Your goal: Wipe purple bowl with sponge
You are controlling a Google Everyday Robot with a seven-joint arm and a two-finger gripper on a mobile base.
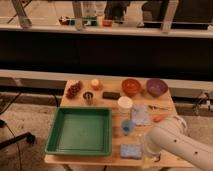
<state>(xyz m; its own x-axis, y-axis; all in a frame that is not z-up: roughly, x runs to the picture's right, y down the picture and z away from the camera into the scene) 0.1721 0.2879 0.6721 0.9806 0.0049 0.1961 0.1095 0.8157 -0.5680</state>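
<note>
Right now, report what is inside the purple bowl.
Nothing shows inside the purple bowl; its near wall hides part of the bottom. The pincer hangs at the front edge of the table, beside the sponge.

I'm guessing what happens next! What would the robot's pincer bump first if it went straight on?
Probably the sponge. The pincer sits low by the table's front edge, just beside it, seemingly aimed that way, though depth is unclear.
</note>
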